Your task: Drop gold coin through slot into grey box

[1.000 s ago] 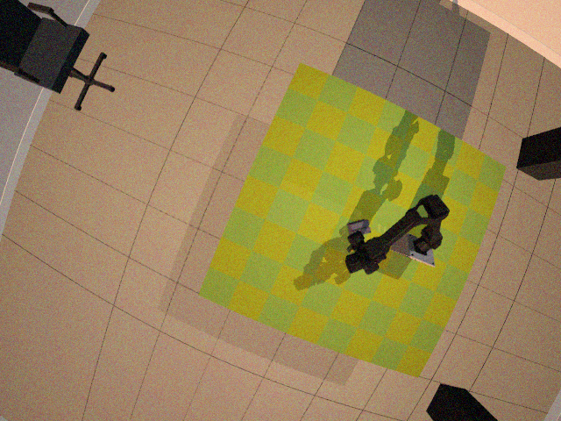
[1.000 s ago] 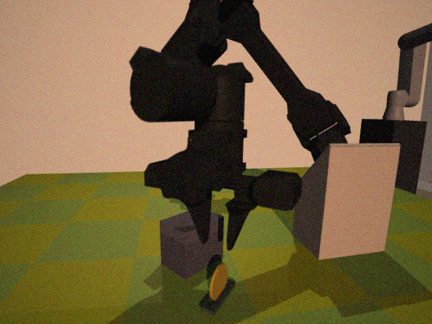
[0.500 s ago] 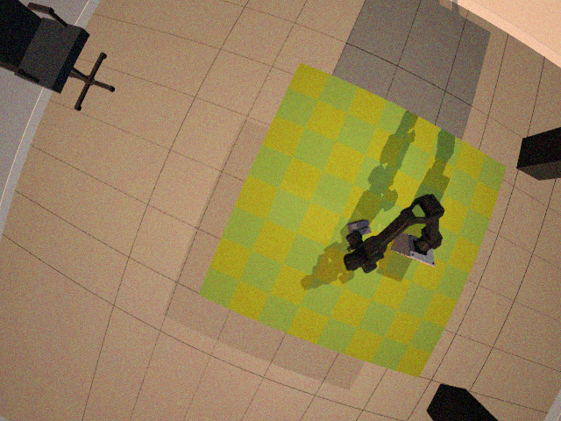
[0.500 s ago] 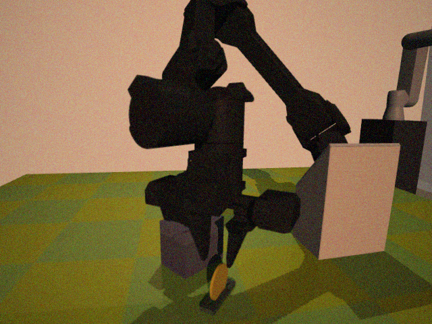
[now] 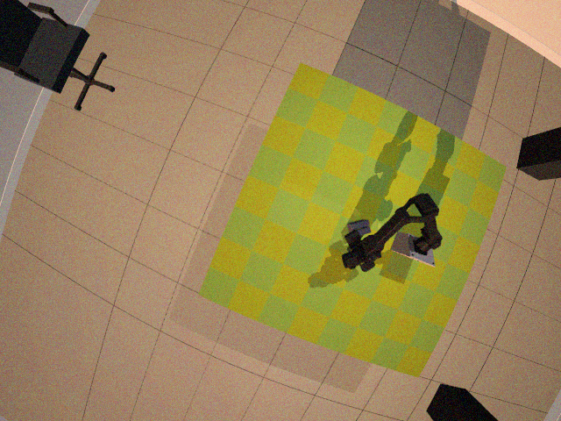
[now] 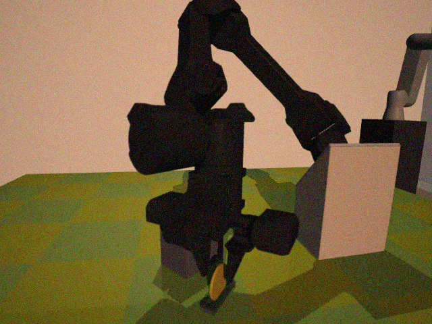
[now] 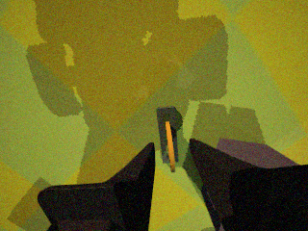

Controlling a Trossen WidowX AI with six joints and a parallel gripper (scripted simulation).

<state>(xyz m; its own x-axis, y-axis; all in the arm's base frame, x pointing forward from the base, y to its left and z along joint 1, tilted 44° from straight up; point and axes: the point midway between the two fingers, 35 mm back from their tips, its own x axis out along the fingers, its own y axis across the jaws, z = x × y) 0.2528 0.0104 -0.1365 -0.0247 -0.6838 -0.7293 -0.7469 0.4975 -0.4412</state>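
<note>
The gripper [image 6: 220,270] points straight down over the checkered mat [image 6: 69,223]. Its two dark fingers stand partly apart, with a gap between them considerably wider than the coin is thick, and nothing is clamped between them. In the exterior view the fingertips straddle the upper part of the coin [image 6: 217,281], one on each side. In the wrist view the coin [image 7: 169,144] appears edge-on as a thin orange line centred in the gap, apart from both fingers.

The coin stands upright on its edge in the dark-green holder [image 6: 213,302], which lies flat on the mat directly below the gripper. In the wrist view the holder [image 7: 168,122] shows as a narrow dark rectangle running in line with the coin.

The grey box [image 6: 176,258] sits on the mat just behind the holder, largely hidden by the wrist in the exterior view. In the wrist view a corner of it [image 7: 250,151] shows behind the right-hand finger. In the top view the box [image 5: 358,227] lies just beside the wrist. The slot in its lid cannot be made out in any view.

A tall pale block [image 6: 352,200] stands upright on the mat to the right of the gripper, near the arm's base. The arm [image 6: 279,90] rises from behind this block, folds at the top of the frame and descends to the wrist.
</note>
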